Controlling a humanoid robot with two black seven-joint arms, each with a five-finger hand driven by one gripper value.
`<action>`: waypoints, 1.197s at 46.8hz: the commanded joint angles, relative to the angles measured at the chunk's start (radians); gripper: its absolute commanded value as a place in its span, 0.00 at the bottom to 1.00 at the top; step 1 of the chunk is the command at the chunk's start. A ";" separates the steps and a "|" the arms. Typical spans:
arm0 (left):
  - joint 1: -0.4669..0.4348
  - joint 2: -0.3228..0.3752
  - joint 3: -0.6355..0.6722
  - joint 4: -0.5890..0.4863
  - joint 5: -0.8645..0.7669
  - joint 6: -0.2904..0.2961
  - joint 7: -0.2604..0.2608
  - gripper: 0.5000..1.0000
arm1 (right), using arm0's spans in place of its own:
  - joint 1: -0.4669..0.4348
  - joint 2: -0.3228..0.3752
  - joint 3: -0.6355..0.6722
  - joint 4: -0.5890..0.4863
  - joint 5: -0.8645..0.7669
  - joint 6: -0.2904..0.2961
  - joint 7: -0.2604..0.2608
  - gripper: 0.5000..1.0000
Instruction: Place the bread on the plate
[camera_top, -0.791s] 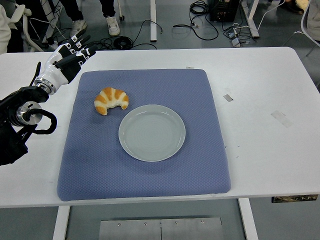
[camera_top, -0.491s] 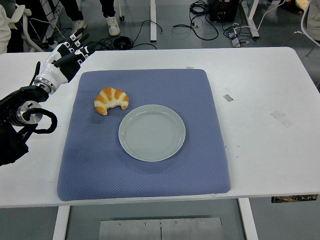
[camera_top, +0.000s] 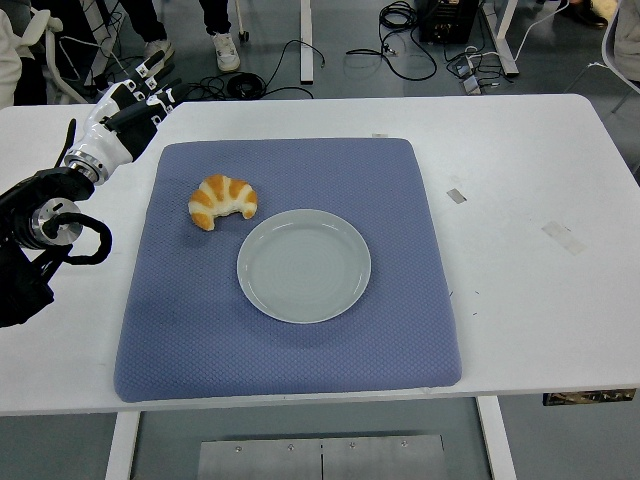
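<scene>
Bread, croissant-shaped, lying on blue mat, just up-left of plate, not touching it. Plate empty, mid-mat. My left hand over far-left corner of white surface, fingers extended and relaxed, holding nothing, well apart from bread.

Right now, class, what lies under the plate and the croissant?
The blue mat lies under both the plate and the croissant; the white table beneath the mat is covered there.
</scene>
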 joint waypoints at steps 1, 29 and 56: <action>0.003 -0.006 0.000 0.000 0.000 -0.001 -0.001 0.97 | 0.000 0.000 0.000 0.000 0.000 0.000 0.000 1.00; -0.024 0.011 0.002 -0.003 0.011 0.004 -0.004 0.97 | 0.000 0.000 0.000 0.000 0.000 0.000 0.000 1.00; -0.056 0.087 0.153 -0.144 0.097 -0.002 0.011 0.97 | 0.000 0.000 0.000 0.000 0.000 0.000 0.000 1.00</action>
